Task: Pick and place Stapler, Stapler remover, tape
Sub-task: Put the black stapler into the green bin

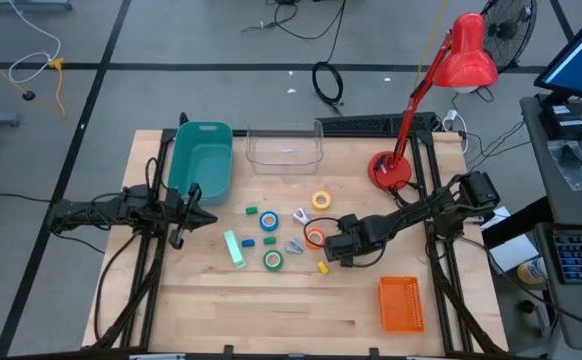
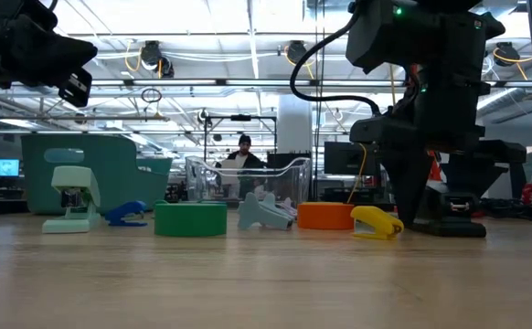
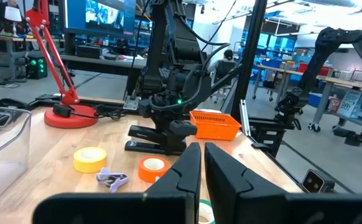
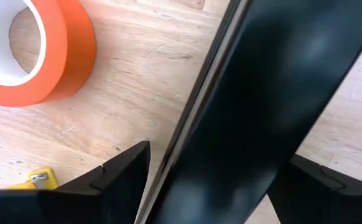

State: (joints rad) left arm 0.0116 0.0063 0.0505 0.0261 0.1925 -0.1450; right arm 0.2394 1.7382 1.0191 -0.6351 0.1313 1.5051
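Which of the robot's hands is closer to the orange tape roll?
The right hand. It sits right beside the orange tape roll, over a black stapler. The left hand waits farther off by the teal bin.
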